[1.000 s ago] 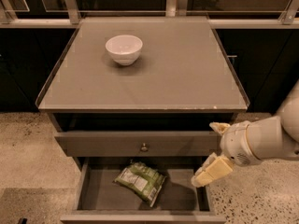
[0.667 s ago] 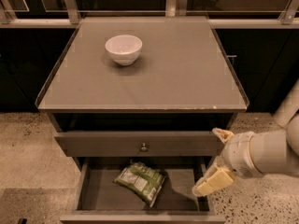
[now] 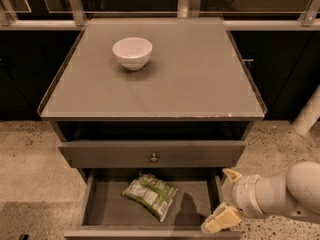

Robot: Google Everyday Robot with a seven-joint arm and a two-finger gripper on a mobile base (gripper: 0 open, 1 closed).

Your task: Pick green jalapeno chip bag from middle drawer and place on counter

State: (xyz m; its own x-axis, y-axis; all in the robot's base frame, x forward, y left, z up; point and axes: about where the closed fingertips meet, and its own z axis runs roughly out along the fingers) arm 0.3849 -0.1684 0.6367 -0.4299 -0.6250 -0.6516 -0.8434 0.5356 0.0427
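The green jalapeno chip bag (image 3: 150, 195) lies flat on the floor of the open middle drawer (image 3: 105, 209), left of its centre. The drawer is pulled out below a shut grey drawer front with a round knob (image 3: 154, 157). My gripper (image 3: 224, 199) comes in from the lower right and hovers over the drawer's right wall, to the right of the bag and apart from it. Its two cream fingers stand spread with nothing between them. The counter (image 3: 200, 79) is the grey top above, with a thin raised rim.
A white bowl (image 3: 132, 52) stands on the counter at the back left. Dark cabinets and a metal rail run along the back. Speckled floor lies on both sides of the cabinet. A white post (image 3: 309, 115) stands at the right.
My gripper and arm have moved down and slightly left, from beside the shut drawer front to the open drawer's right wall. The bag has not moved.
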